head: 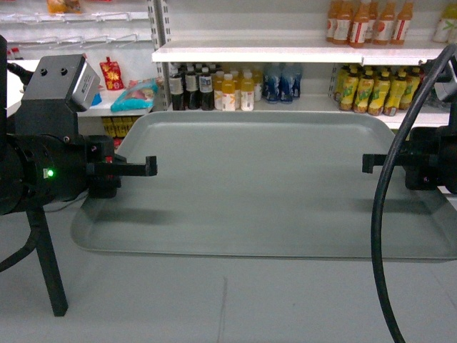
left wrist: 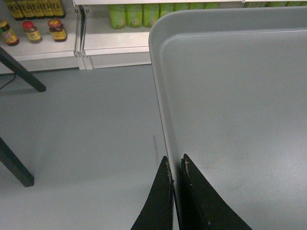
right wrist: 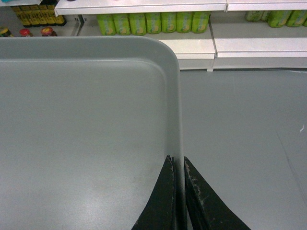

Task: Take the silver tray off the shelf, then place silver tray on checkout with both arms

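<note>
Head view: we see the silver tray [head: 264,186] held level between both grippers, in front of the shelf [head: 285,51].

Left wrist view: left gripper [left wrist: 175,167] fingers pinch the tray's left rim.

Right wrist view: right gripper [right wrist: 177,165] fingers pinch its right rim.

Bulky black arms, green light [head: 48,173], thick black cable [head: 385,214], thin black pincers

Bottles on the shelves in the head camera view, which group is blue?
The blue bottles on the lower shelf, straight behind the silver tray. The dark bottles and yellow juice bottles stand to their left, more yellow-green ones to their right.
</note>
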